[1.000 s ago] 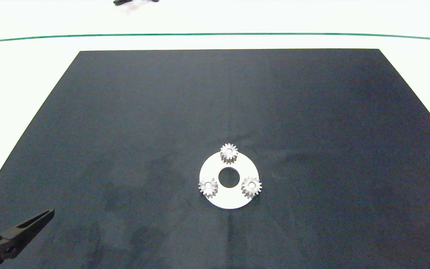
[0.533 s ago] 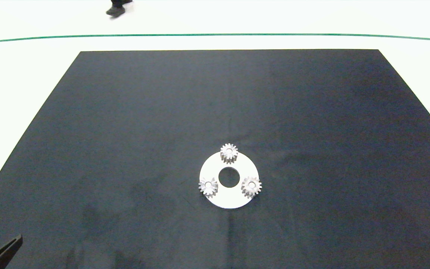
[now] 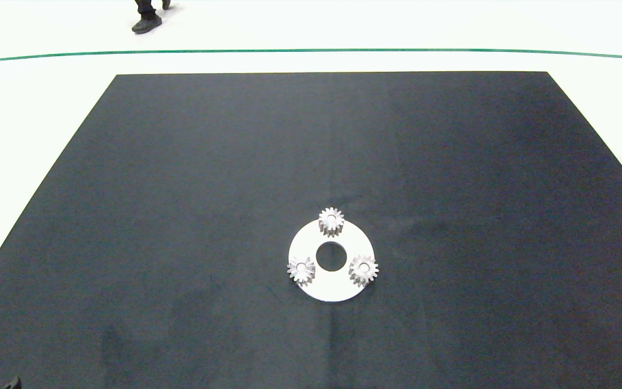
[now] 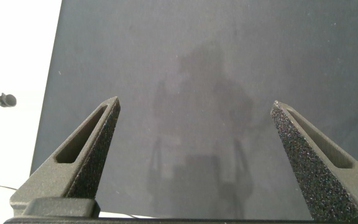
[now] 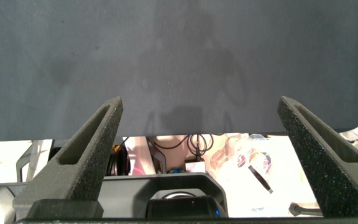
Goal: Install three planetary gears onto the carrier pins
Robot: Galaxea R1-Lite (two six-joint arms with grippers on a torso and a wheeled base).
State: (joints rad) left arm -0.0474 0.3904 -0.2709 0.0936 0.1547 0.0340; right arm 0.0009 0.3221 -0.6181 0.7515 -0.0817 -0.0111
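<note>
Though seemingly seated, planetary gears (image 3: 332, 221) on carrier pins (image 3: 364, 267)

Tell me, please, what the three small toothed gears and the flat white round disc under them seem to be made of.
The three small silver-grey toothed gears look like metal: their teeth show bright glints and darker flanks. The flat white round disc looks like matte plastic, evenly white without shine, though painted metal cannot be excluded.

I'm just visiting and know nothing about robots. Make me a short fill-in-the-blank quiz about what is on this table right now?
1. The number of planetary gears sitting on the white disc is ____.
2. The mat under the disc is ____ in colour.
3. The left gripper has its fingers ____.
4. The hole in the middle of the disc is ____ in shape.

Missing words: three; black; open; round
</note>
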